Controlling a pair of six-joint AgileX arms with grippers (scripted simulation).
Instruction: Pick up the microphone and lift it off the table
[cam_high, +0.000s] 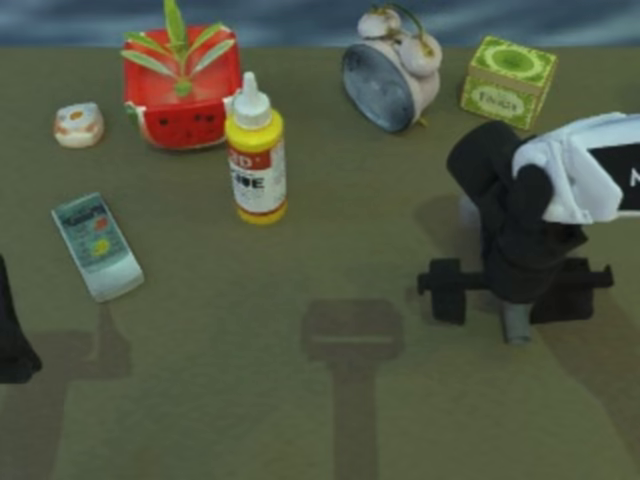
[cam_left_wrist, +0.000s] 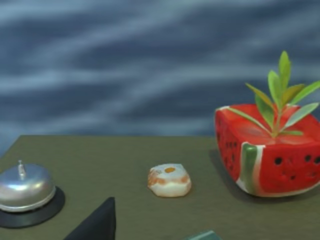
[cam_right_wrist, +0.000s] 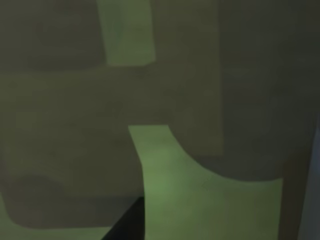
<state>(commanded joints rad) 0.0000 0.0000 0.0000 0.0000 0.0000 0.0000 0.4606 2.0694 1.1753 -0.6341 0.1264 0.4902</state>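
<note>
The microphone shows only as a short grey handle end (cam_high: 517, 323) sticking out from under my right gripper (cam_high: 517, 290); its navy head is hidden beneath the arm. The gripper hangs over it at the right side of the olive table (cam_high: 300, 420), open, its two black fingers spread wide to either side of the handle. The right wrist view holds only table, shadows and one dark fingertip (cam_right_wrist: 131, 220). My left gripper (cam_high: 12, 350) is parked at the table's left edge, open, with one dark finger (cam_left_wrist: 97, 225) showing.
A yellow bottle (cam_high: 257, 160) stands mid-table. A watermelon planter (cam_high: 183, 95), an alarm clock (cam_high: 390, 75) and a green box (cam_high: 508, 80) line the far edge. The white-and-teal remote (cam_high: 97, 245) and a small white-orange piece (cam_high: 78, 124) lie left. A silver bell (cam_left_wrist: 25, 187) sits near the left arm.
</note>
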